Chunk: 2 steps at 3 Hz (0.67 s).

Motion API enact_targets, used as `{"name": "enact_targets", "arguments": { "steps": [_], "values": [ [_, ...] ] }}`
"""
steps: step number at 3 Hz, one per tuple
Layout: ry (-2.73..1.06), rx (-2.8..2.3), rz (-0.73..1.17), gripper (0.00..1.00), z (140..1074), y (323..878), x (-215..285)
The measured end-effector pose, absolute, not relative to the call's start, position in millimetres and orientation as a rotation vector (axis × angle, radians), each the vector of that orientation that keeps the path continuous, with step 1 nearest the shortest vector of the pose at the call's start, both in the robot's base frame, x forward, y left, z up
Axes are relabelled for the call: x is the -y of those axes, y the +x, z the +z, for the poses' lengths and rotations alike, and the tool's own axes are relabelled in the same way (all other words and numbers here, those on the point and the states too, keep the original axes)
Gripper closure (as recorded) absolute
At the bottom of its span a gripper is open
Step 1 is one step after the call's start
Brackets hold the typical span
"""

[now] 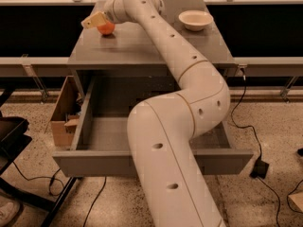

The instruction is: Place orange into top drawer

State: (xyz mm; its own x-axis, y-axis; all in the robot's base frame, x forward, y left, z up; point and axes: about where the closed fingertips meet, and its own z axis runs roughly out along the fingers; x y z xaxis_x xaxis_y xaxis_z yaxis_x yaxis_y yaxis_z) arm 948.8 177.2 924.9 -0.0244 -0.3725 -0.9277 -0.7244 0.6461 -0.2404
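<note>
The orange point(106, 28) rests on the far left part of the grey cabinet top point(142, 46). My gripper point(94, 21) is at the orange, open above it, with my arm reaching across the cabinet top from the right. The top drawer point(106, 132) is pulled wide open below the cabinet top and nothing shows on its visible floor. My arm covers the middle of the drawer and its front handle.
A cream-white bowl point(195, 19) stands at the back right of the cabinet top. A brown cardboard box point(65, 112) sits against the drawer's left side. A black stand point(12, 136) is at the far left. Cables point(251, 136) lie on the floor to the right.
</note>
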Motion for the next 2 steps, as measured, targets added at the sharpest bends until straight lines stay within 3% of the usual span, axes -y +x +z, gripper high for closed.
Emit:
{"name": "enact_targets", "arguments": {
  "steps": [2],
  "values": [
    [-0.788, -1.704, 0.342, 0.00, 907.1, 974.6, -167.3]
  ]
}}
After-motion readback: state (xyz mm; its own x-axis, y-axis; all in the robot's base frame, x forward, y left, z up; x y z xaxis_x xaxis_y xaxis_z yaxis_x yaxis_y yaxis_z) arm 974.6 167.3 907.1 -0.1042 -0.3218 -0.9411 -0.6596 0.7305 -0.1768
